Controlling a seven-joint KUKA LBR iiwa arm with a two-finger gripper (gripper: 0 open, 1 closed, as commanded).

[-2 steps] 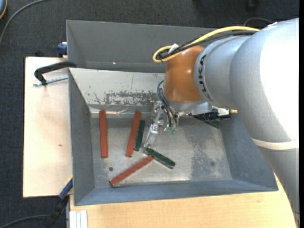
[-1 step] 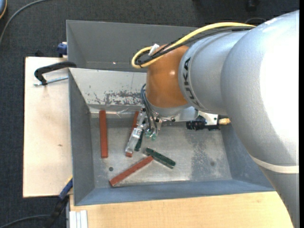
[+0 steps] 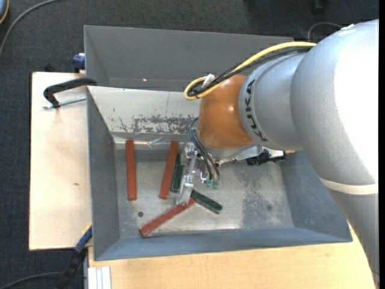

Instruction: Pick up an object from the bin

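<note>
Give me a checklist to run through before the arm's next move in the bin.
1. Is the gripper away from the walls of the bin: ok, it is down in the middle.
2. One thing alone under it: not ok; the low red stick and the short green stick lie close together at its tip.
3. The upper green stick free: not ok, it lies against the tilted red stick.
4. The left red stick apart from the others: ok.
5. Anything held: cannot tell.

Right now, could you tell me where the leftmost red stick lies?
In the camera view, the leftmost red stick lies alone near the bin's left wall, left of a second red stick.
</note>
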